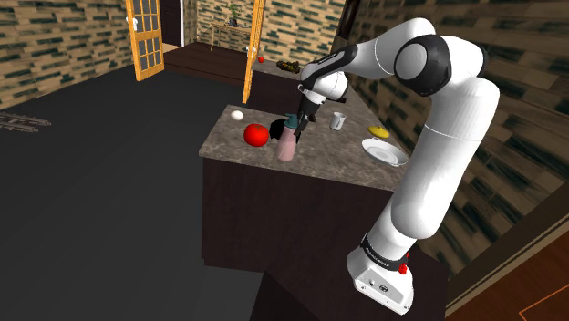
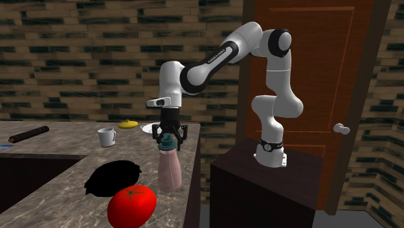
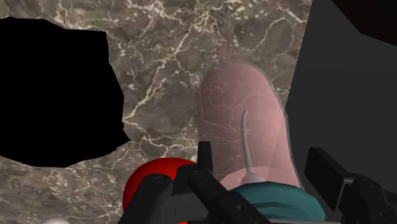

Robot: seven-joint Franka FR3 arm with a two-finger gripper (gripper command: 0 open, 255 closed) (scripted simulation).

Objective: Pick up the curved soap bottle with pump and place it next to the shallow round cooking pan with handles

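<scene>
The gripper [image 2: 171, 137] is down over the pump of the pink soap bottle [image 2: 169, 168]; I cannot tell whether it clamps. The bottle stands near the bench [image 2: 65, 146] edge, just beside the black pan [image 2: 113, 178].

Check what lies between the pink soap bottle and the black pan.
Nothing: the wrist view shows bare marble counter between the pink soap bottle and the black pan.

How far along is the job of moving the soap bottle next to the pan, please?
Done: the approach; the gripper sits at the pump of the bottle. In hand: the grasp; the bottle stands on the counter, unlifted. Left: lifting it and setting it beside the black pan.
</scene>
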